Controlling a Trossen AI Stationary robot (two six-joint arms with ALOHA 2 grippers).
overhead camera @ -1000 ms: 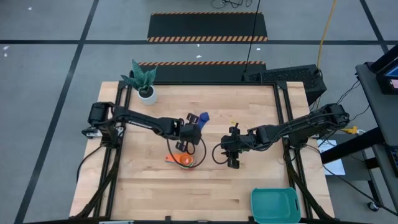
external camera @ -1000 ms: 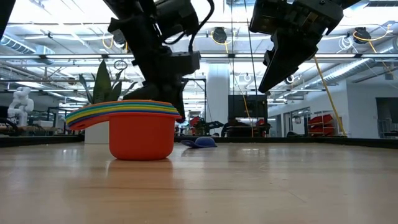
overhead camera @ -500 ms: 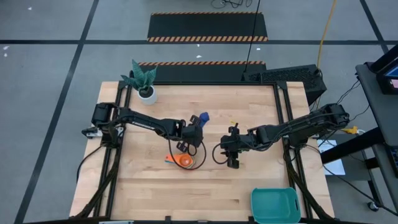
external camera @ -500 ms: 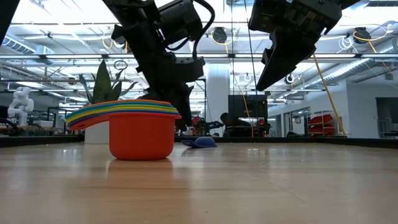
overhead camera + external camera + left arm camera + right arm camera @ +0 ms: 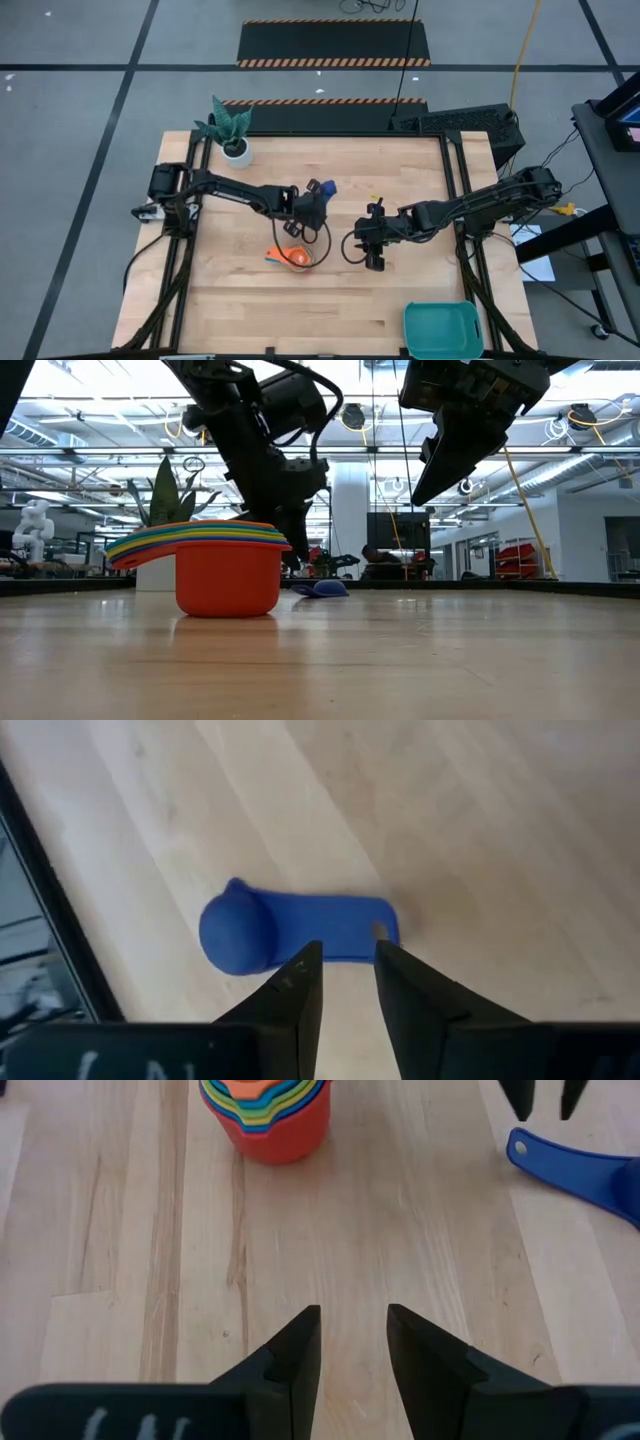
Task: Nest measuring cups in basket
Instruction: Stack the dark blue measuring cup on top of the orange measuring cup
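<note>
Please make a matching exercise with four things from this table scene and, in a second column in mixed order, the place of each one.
1. blue cup
2. nested stack of cups
3. basket
4. potted plant

a. near table edge, right side
b. far left corner
c. under the left gripper
d. mid-table, just nearer than the left gripper

Pairs: 1-c, 2-d, 3-a, 4-b

Overhead strip lights in the ceiling give bright, even illumination. In the low view they glare white behind the arms, which read as dark silhouettes. The pale wooden counter [image 5: 400, 300] carries only soft, short shadows. In the left wrist view, the blue plastic measuring cup [image 5: 290, 928] appears slightly soft, but that arm's own dark claw fingers [image 5: 290, 1005] are sharp.
</note>
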